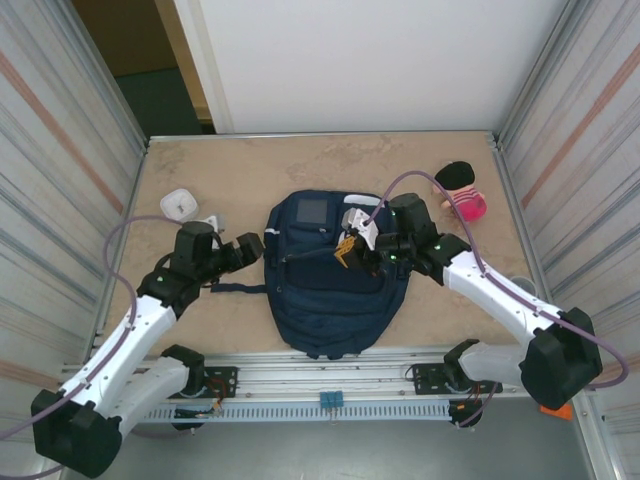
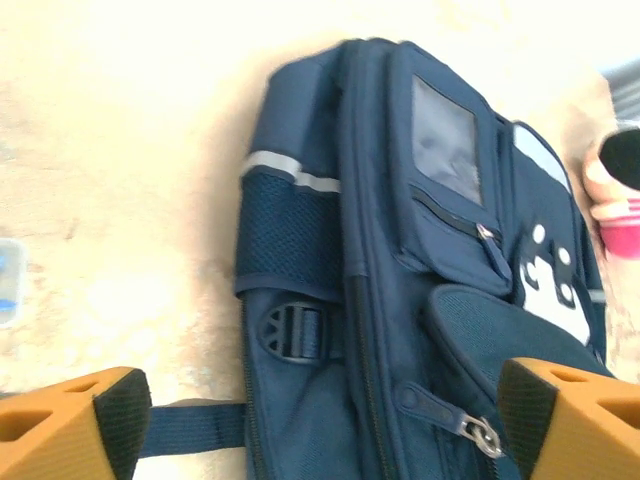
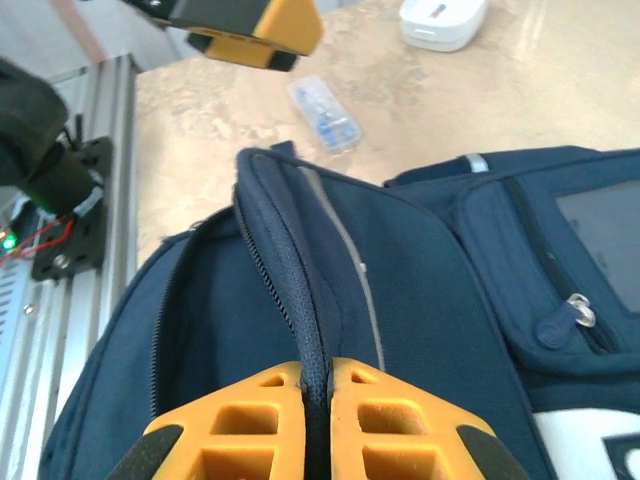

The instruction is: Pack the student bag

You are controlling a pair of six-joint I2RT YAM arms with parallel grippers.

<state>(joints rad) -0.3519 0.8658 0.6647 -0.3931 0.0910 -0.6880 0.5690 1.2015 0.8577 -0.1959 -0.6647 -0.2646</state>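
Note:
The student bag [image 1: 330, 280] lies flat in the middle of the table, navy with a grey window patch and a white patch. My right gripper [image 1: 347, 250] is over its middle, shut on the zip edge of the front flap [image 3: 300, 290], and holds it lifted so the main compartment gapes on the left. In the right wrist view the fabric is pinched tight in the right gripper [image 3: 317, 385]. My left gripper [image 1: 250, 245] hangs open at the bag's left side. In the left wrist view the left gripper [image 2: 320, 430] stands wide over the bag [image 2: 400, 250], holding nothing.
A white case [image 1: 180, 204] and a small clear packet [image 3: 325, 112] lie left of the bag. A pink doll with black hair [image 1: 462, 192] sits at the back right. A dark strap [image 2: 190, 428] trails from the bag's left side. The metal rail [image 1: 330, 375] runs along the near edge.

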